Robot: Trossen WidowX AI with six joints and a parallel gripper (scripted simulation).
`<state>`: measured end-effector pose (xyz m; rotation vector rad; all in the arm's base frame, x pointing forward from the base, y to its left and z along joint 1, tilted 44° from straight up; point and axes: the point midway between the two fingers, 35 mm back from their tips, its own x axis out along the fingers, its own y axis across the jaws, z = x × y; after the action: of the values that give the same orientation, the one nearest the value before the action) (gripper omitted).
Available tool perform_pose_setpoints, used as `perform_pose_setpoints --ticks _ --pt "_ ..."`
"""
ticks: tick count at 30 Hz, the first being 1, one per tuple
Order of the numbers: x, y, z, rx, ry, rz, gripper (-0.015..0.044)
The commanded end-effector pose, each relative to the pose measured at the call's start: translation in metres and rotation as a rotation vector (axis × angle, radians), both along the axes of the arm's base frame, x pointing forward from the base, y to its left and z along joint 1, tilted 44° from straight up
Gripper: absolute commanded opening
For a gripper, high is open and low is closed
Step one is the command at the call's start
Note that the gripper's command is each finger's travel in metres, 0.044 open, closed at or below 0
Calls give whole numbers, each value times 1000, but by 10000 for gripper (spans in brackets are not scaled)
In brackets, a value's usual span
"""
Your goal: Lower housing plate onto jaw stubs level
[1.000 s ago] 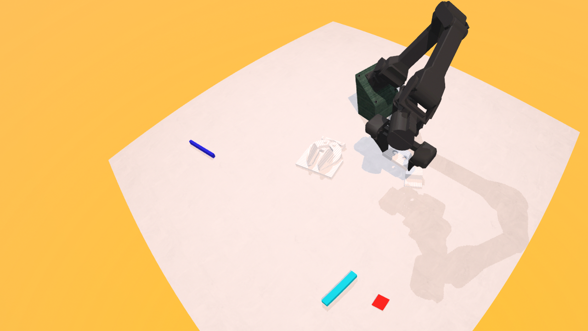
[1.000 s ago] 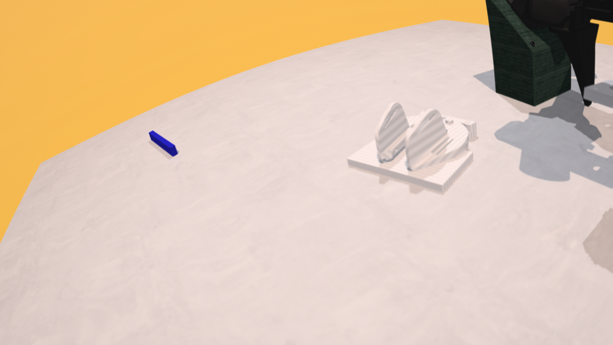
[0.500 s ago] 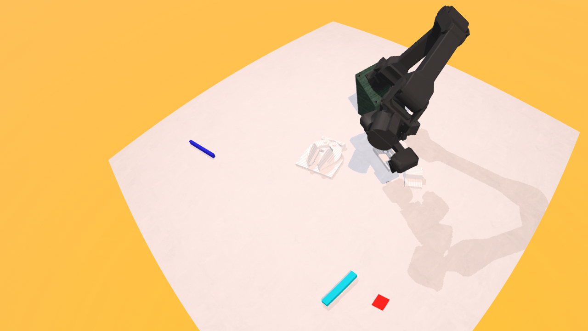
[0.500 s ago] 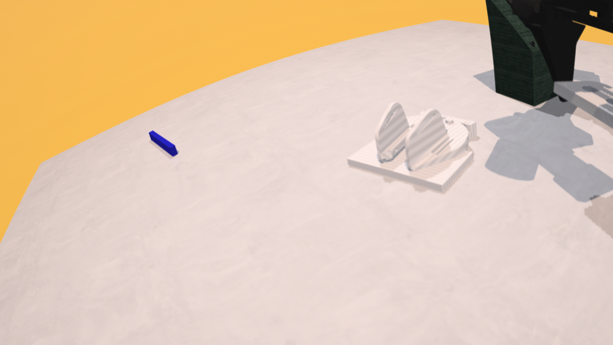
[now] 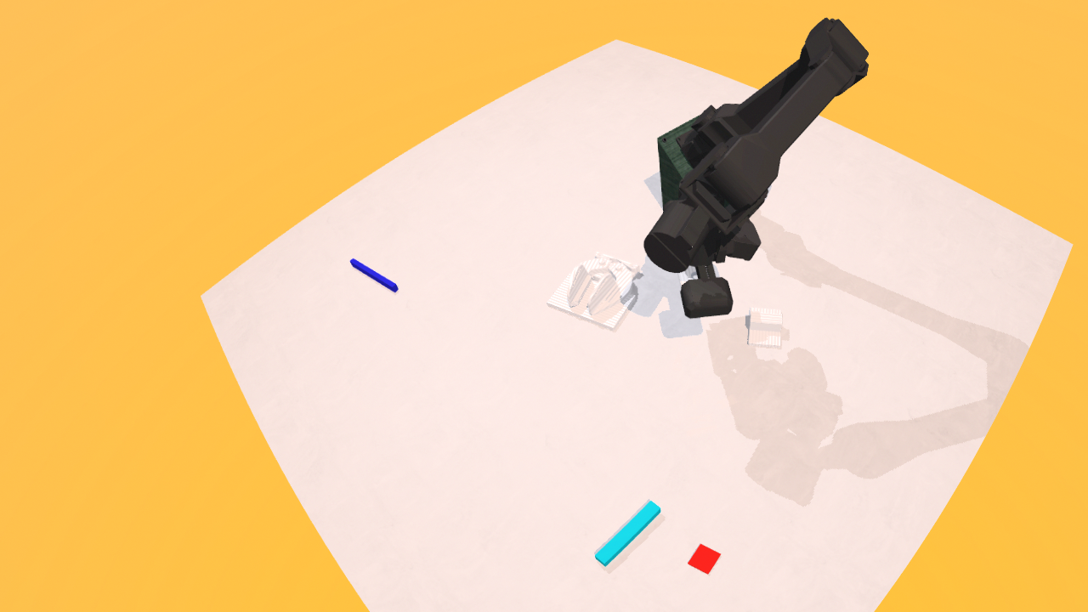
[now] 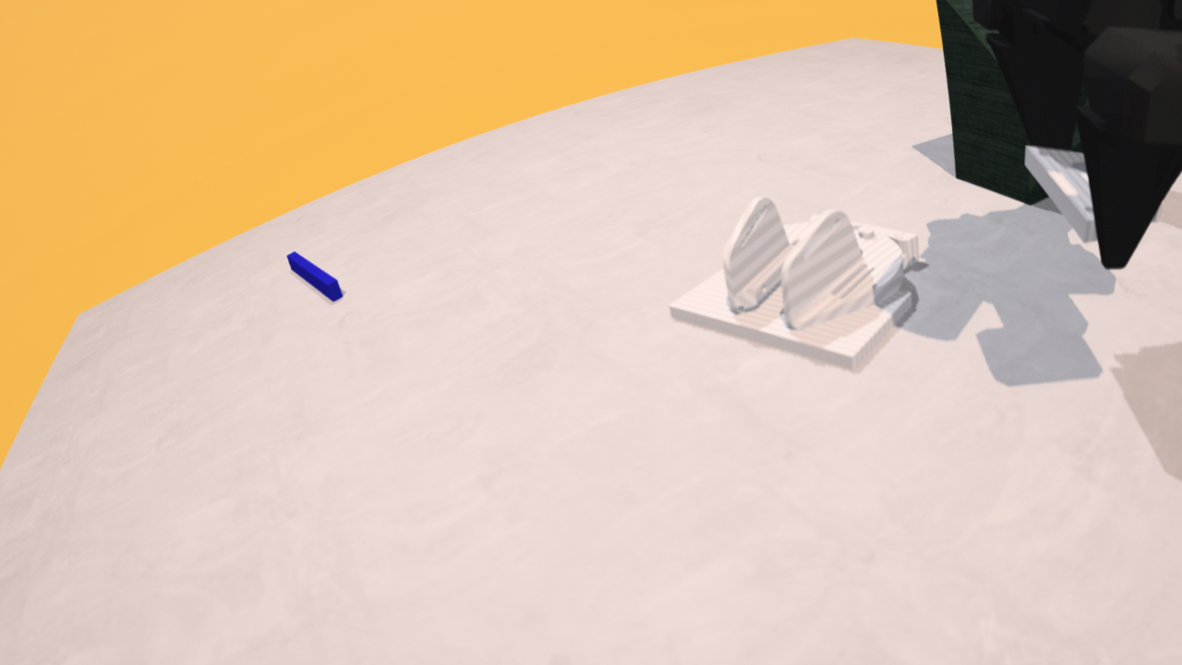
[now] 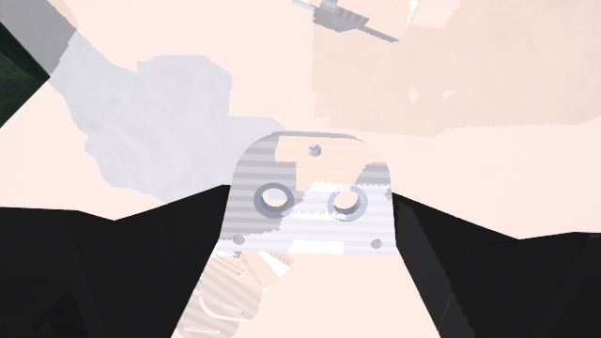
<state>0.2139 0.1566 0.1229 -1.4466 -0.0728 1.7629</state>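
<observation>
My gripper (image 7: 308,197) is shut on the housing plate (image 7: 312,236) (image 6: 1061,187), a pale plate with a rounded edge and two large round holes. The fingers hold its two sides, above the table. In the top view the arm hides most of it. The white base (image 5: 561,304) (image 6: 847,350) lies on the table, left of the gripper in the top and exterior views. Two jaws (image 5: 581,287) (image 5: 605,291) (image 6: 756,252) (image 6: 825,269) stand up from it side by side. In the wrist view the jaws (image 7: 237,291) show below the plate, partly behind the left finger. The jaw stubs cannot be made out clearly.
A small white stepped block (image 5: 767,318) (image 7: 380,14) lies right of the gripper in the top view. The dark green arm mount (image 5: 672,171) (image 6: 987,140) (image 7: 16,77) stands behind. A blue bar (image 5: 373,274) (image 6: 314,275) lies far left; a cyan bar (image 5: 627,532) and red square (image 5: 704,558) lie in front.
</observation>
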Motion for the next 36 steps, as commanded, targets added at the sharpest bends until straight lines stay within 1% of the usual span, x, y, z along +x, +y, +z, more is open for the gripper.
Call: perform_pose_setpoints --ticks 1,36 --pt "4 -5 -7 1 70 -74 351" --pt "28 -56 -51 3 614 -740 351"
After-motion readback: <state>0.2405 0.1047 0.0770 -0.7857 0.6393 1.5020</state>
